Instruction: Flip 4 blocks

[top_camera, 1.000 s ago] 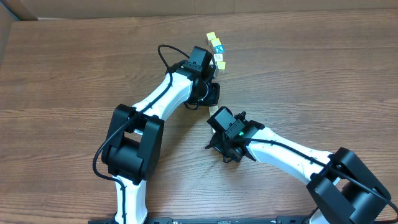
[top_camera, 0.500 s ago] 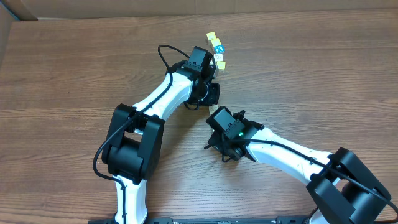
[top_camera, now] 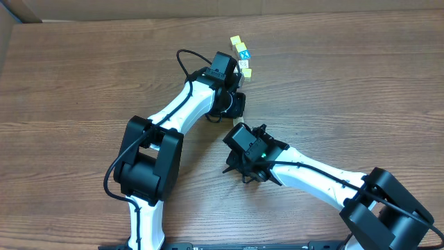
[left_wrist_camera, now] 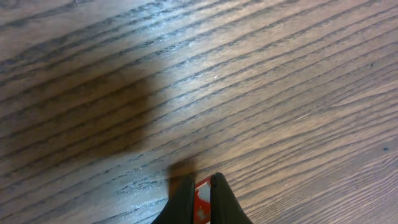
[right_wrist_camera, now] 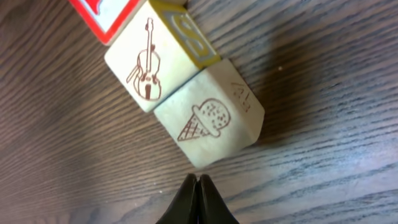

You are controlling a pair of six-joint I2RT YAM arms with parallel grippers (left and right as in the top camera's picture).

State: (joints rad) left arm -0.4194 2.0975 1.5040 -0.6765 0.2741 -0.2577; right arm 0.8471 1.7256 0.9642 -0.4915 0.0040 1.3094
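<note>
In the right wrist view, a cream block with an ice-cream cone picture (right_wrist_camera: 214, 127) lies on the wood against a block with a violin picture (right_wrist_camera: 149, 62). A red-framed block (right_wrist_camera: 102, 15) shows at the top edge. My right gripper (right_wrist_camera: 199, 182) is shut with nothing in it, its tips just short of the ice-cream block's near corner. My left gripper (left_wrist_camera: 202, 190) is shut on a red-framed block (left_wrist_camera: 203, 198), held close above the table. From overhead, the left gripper (top_camera: 234, 105) and right gripper (top_camera: 241, 163) point down near mid-table, and the arms hide these blocks.
A short row of tiny cubes lies at the back, beyond the left wrist: yellow-topped ones (top_camera: 236, 40) and one with a blue mark (top_camera: 242, 50). The wood table (top_camera: 83, 76) stretches wide on all sides. A cardboard wall runs along the far edge.
My right wrist has shifted a little to the left and towards the front. The left arm and the row of cubes have not moved.
</note>
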